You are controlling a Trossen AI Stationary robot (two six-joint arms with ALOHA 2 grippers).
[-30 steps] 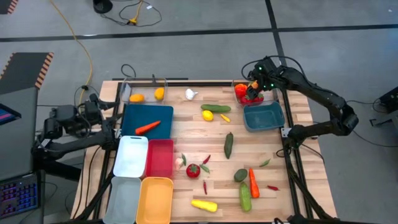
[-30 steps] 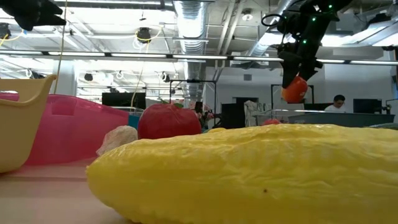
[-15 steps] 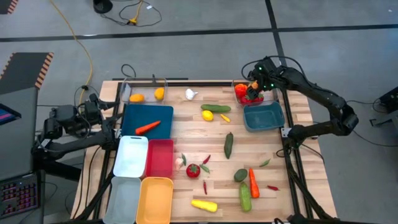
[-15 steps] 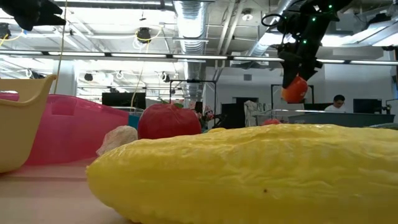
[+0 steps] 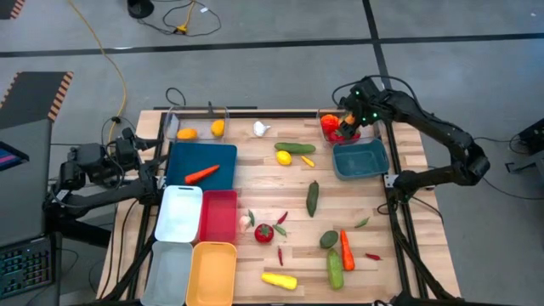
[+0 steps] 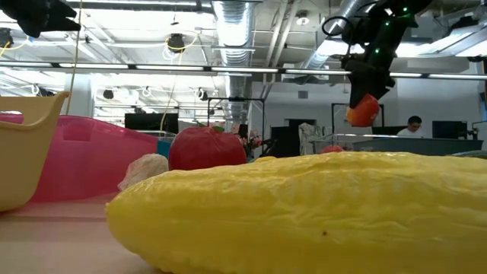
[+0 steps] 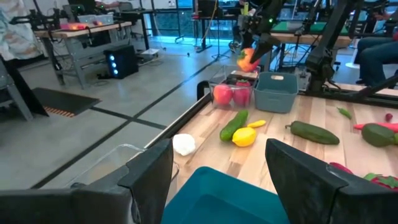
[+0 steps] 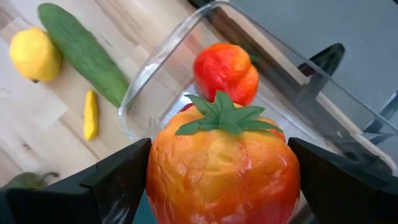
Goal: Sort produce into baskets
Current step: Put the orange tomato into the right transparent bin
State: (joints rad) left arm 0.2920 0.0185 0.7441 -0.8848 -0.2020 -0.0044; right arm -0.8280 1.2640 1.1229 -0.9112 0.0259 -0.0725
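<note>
Holding an orange tomato tight, the right gripper hangs in the air over the clear basket at the far right corner of the desk. A red tomato already sits inside that basket. The left gripper waits with its fingers apart by the desk's left edge, near the dark blue basket.

The long yellow plastic squash blocks most of the wooden counter in the low view. The right tool's fingertips are cut off, hidden beside the orange toy tomato.
</note>
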